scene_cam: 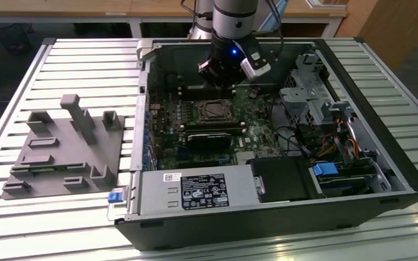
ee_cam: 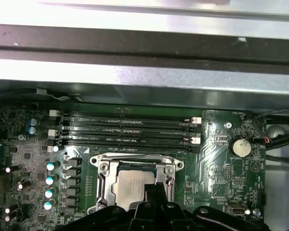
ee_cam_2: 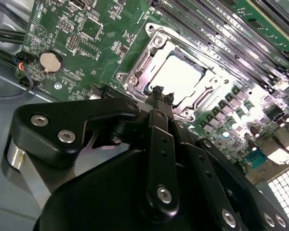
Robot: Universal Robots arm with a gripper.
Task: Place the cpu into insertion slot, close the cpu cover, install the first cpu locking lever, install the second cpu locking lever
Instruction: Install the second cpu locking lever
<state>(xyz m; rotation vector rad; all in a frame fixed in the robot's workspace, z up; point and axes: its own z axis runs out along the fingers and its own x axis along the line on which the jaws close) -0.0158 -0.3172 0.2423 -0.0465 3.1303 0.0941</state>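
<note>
Seated in the insertion slot, just beyond the fingertips: the cpu, pale, flat, matte metal, framed by the shiny steel cpu cover already down. Gripper pressed together, holding nothing. Best kept low and steady near the frame edge, clear of the ribbed black memory slots.

A silver-grey arm with a blue light carries a black end effector studded with silver screws.

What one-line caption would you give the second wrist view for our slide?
Gripper, fingers together, poised at the edge of the cpu cover, closed over the cpu on the green motherboard.
</note>
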